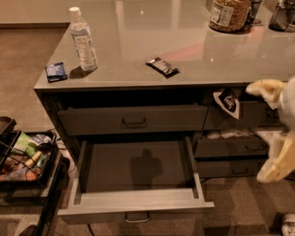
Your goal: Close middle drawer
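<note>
At the far left, a black cart point(27, 159) holds snack packets and sits close to the drawer's corner. The middle drawer point(138, 170) is pulled fully out below the tabletop point(138, 37) and looks empty. The end effector point(272, 129) hangs at the right edge with its fingers spread, well apart from the drawer front. Pushing in from that side could skew the drawer on its rails, or snag the small right-hand drawers point(230, 147).

— Office pantry?
— Seems so: glossy grey counter point(138, 41) over drawers point(133, 120), water bottle point(84, 40) upper left, snack bar point(162, 67) at centre, food jar point(229, 14) upper right, tray of snack packets point(25, 156) lower left, carpet point(23, 55). Pale gripper point(267, 131) at right edge.
</note>
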You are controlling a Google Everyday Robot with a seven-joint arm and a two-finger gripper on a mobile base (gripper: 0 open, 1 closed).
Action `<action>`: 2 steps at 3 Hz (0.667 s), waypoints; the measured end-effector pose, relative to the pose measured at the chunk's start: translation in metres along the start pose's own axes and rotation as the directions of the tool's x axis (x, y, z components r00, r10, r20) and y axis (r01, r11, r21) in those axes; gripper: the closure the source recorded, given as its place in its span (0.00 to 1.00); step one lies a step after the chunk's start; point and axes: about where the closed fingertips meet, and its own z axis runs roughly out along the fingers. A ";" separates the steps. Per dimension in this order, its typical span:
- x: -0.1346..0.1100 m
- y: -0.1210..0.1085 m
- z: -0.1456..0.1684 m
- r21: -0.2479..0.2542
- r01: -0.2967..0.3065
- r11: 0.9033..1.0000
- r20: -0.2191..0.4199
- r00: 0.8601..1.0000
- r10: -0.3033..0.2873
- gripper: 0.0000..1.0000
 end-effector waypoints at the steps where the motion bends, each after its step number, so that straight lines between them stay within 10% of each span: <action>1: -0.005 0.013 0.003 -0.004 0.027 1.000 0.066 0.997 -0.027 0.00; 2: -0.005 0.013 0.003 -0.004 0.027 1.000 0.066 0.997 -0.027 0.00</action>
